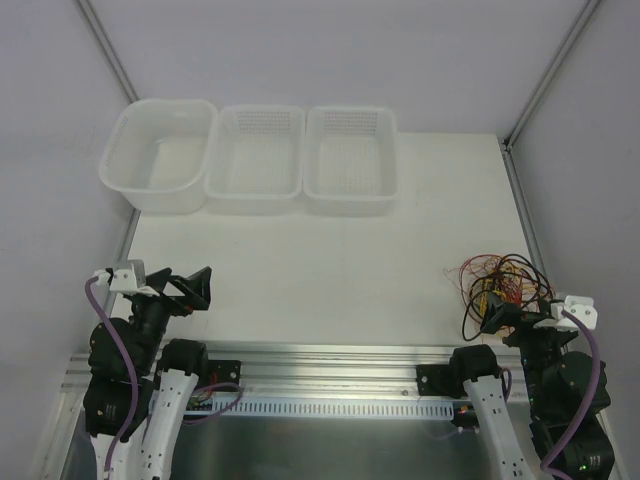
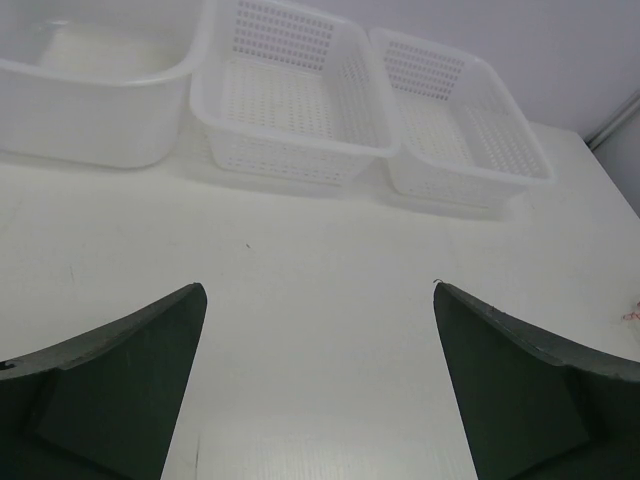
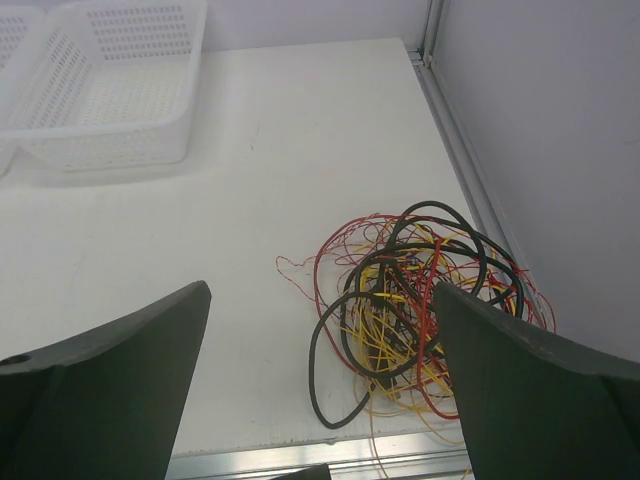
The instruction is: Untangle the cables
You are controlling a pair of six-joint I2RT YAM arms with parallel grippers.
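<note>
The cables (image 1: 500,283) lie in one tangled heap of red, yellow and black wires at the table's near right corner. In the right wrist view the cables (image 3: 415,310) spread in loose loops, partly behind the right finger (image 3: 530,400). My right gripper (image 3: 320,290) hovers open just in front of the heap, nothing between its fingers. The right gripper (image 1: 492,318) sits at the heap's near edge in the top view. My left gripper (image 1: 190,288) stands open over bare table at the near left, far from the cables. Only white table shows between the left gripper (image 2: 320,290) and its fingers.
A solid white tub (image 1: 160,155) and two perforated white baskets (image 1: 256,160) (image 1: 350,158) line the far edge. An aluminium rail (image 1: 330,355) runs along the near table edge. A metal frame post (image 3: 470,170) borders the table right of the cables.
</note>
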